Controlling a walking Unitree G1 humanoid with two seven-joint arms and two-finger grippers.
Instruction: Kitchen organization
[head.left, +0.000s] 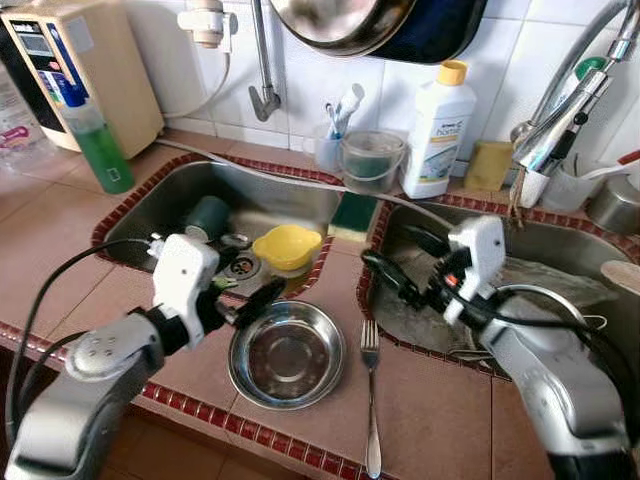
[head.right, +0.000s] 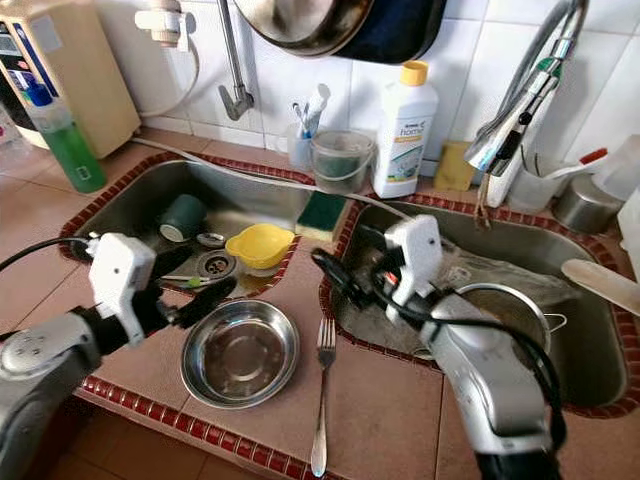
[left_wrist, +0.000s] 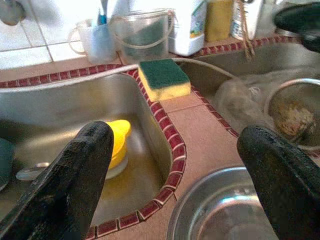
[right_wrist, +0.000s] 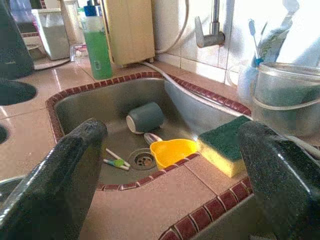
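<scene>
A steel bowl sits on the tiled counter between two sinks, with a fork lying to its right. My left gripper hovers open just over the bowl's left rim, at the near edge of the left sink. In that sink lie a yellow bowl, a grey-green cup on its side and a small utensil by the drain. My right gripper stands open over the left rim of the right sink, holding nothing. A green-and-yellow sponge rests on the divider behind.
A wire strainer and a clear plastic bag lie in the right sink. Along the back wall stand a white detergent bottle, a clear bucket, a toothbrush cup, a green soap bottle and a beige water purifier. A pan hangs overhead.
</scene>
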